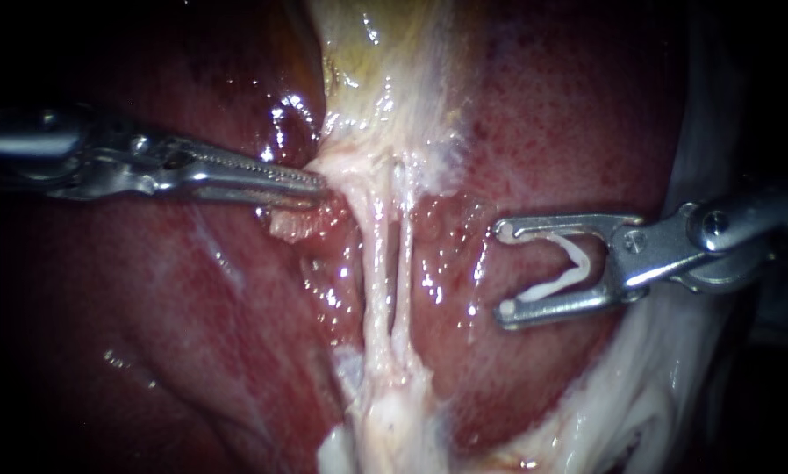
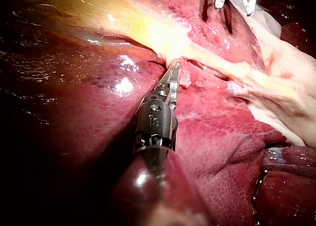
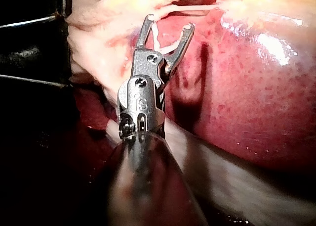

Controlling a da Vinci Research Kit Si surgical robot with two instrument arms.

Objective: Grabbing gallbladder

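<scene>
- Left instrument (image 1: 317, 184): jaws pressed together, their tips nipping the pale neck of the gallbladder (image 1: 385, 70).
- Right instrument (image 1: 502, 269): jaws spread wide, cradling a white clip (image 1: 552, 283); the gallbladder lies ahead, apart.

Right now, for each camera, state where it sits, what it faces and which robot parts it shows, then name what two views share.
Endoscope: close over the tissue, facing the gallbladder, two tubes and liver; left instrument enters from the left, right instrument, holding a white clip, from the right.
Left wrist: on the left arm, looking along its shaft to the tip at the gallbladder's neck.
Right wrist: on the right arm, looking along its shaft to the clip-loaded jaws.
Shared: endoscope and left wrist both show both instruments.
</scene>
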